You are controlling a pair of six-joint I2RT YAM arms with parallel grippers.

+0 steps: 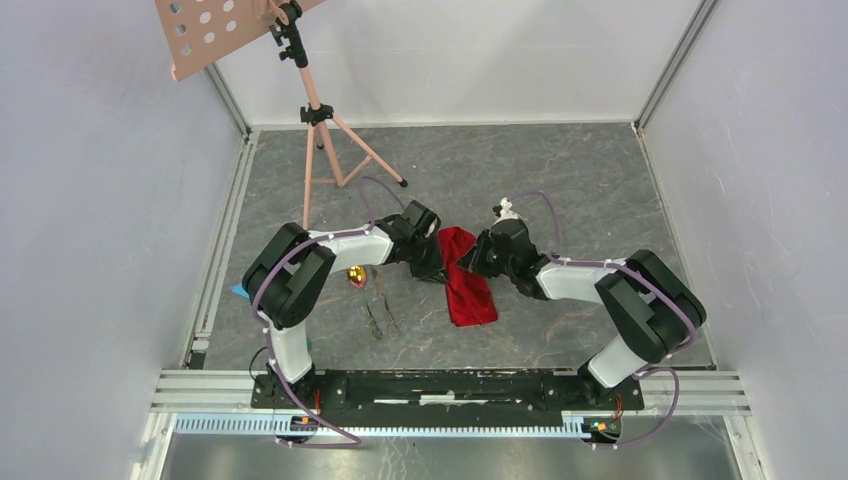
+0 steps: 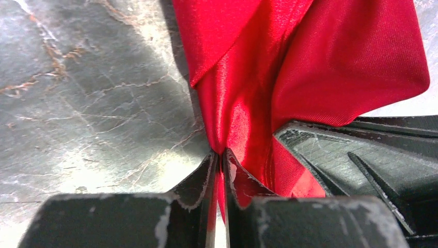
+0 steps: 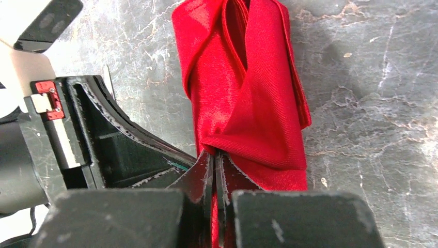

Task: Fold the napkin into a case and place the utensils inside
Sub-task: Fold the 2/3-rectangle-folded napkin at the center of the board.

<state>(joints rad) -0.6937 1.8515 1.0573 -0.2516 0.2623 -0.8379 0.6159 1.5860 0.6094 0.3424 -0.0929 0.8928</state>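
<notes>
Left gripper (image 2: pixel 221 153), right gripper (image 3: pixel 214 154) pinch napkin (image 1: pixel 467 288); long axis near-far.

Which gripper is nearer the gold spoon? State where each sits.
Left. The left gripper pinches the napkin on the spoon's side; the right gripper pinches its opposite side, farther away.

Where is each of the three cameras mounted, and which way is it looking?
Top external: fixed above and behind the arm bases, looking down on the table, napkin and utensils; both whole arms show.
Left wrist: on the left arm's wrist, looking along the left gripper, shut on the napkin.
Right wrist: on the right arm's wrist, looking along the right gripper, shut on the same cloth.
Shared: all three show the napkin on the grey table.
</notes>
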